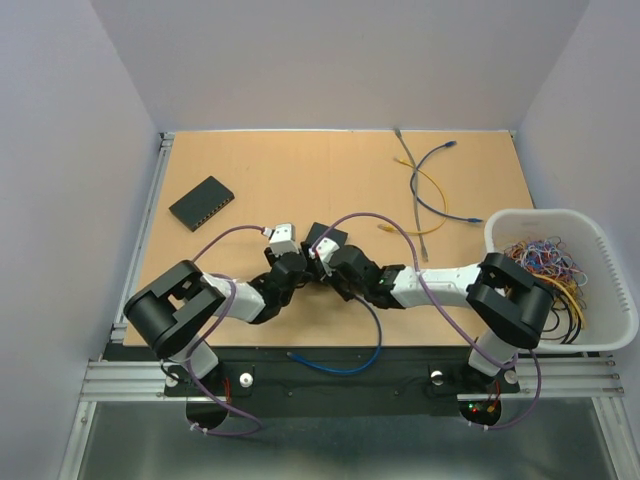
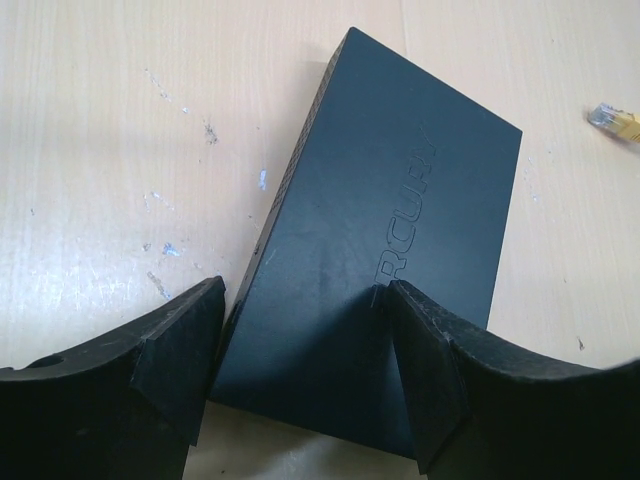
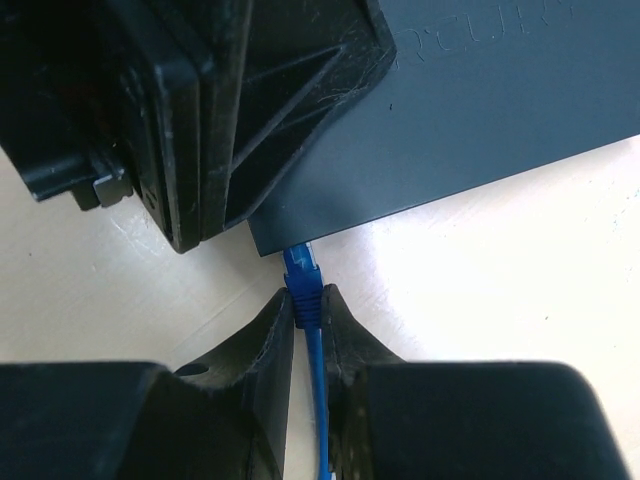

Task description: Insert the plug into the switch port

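Observation:
A black switch [image 1: 328, 236] lies at the table's middle, between both arms. In the left wrist view the switch [image 2: 400, 200] runs away from me. My left gripper [image 2: 305, 300] is open over its near end: the left finger is beside its left edge and the right finger lies over its top. My right gripper [image 3: 308, 300] is shut on the blue plug [image 3: 302, 270]. The plug's tip meets the near side face of the switch [image 3: 480, 110] close to its left corner. The port itself is hidden. The blue cable [image 1: 335, 368] loops back past the table's front edge.
A second black switch [image 1: 202, 203] lies at the left. Loose grey, blue and yellow cables [image 1: 425, 190] lie at the back right; a yellow plug [image 2: 618, 122] shows beyond the switch. A white basket [image 1: 545, 215] of cables stands at the right edge.

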### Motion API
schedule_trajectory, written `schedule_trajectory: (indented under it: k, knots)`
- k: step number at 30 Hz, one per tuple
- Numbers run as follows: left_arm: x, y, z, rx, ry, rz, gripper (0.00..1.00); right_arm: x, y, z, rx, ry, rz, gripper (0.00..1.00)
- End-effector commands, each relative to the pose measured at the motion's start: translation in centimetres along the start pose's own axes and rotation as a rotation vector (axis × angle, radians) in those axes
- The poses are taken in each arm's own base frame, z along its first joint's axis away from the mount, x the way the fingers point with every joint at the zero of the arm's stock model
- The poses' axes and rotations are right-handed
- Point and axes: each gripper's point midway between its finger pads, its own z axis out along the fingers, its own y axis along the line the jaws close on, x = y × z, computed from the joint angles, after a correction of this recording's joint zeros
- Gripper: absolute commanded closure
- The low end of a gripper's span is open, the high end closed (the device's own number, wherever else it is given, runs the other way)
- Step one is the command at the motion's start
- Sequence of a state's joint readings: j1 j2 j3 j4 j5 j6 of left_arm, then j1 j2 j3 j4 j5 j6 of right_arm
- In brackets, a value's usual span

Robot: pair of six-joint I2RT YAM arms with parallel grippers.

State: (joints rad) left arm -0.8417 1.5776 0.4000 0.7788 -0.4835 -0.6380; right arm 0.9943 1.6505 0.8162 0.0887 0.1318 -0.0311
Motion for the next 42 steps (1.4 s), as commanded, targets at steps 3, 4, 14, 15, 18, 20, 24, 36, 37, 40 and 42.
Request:
schedule_trajectory:
  k: [3,4,14,15,18,20,24,36,37,40,42]
  knots:
    - [8.8,-0.5,-4.2,0.143,0.471,0.053,0.25,-21.2,1.7,-5.8,-0.096,-0.757,0.128,1.00]
    - [8.1,-0.4,-4.1,0.140,0.461,0.057,0.24,-20.9,1.9,-5.2,-0.097,-0.737,0.120,0.99]
    - [3.7,-0.5,-3.1,0.139,0.407,0.062,0.21,-21.1,2.5,-4.1,-0.127,-0.703,0.127,0.91]
    - [3.7,-0.4,-3.1,0.135,0.414,0.066,0.21,-21.1,2.5,-4.0,-0.128,-0.702,0.131,0.89]
    - [2.8,-0.9,-2.8,0.142,0.401,0.081,0.21,-20.8,2.5,-3.9,-0.126,-0.688,0.135,0.81]
    - [1.9,-0.8,-2.7,0.129,0.388,0.083,0.21,-20.5,1.9,-4.0,-0.096,-0.676,0.142,0.73]
    - [0.2,-0.1,-2.7,0.102,0.364,0.106,0.20,-20.0,0.3,-4.2,-0.003,-0.641,0.126,0.43]
    - [-4.4,0.2,-4.1,0.087,0.233,0.060,0.20,-16.9,-8.6,-8.8,0.394,-0.575,0.199,0.18]
    - [-4.7,0.5,-4.4,0.074,0.223,0.059,0.20,-16.5,-10.8,-9.3,0.443,-0.569,0.246,0.17]
    - [-6.4,0.7,-5.7,0.064,0.167,0.030,0.20,-12.6,-16.6,-9.6,0.570,-0.459,0.373,0.13]
    - [-8.2,0.3,-6.9,0.081,0.116,-0.005,0.21,-10.3,-20.4,-10.0,0.644,-0.414,0.447,0.10]
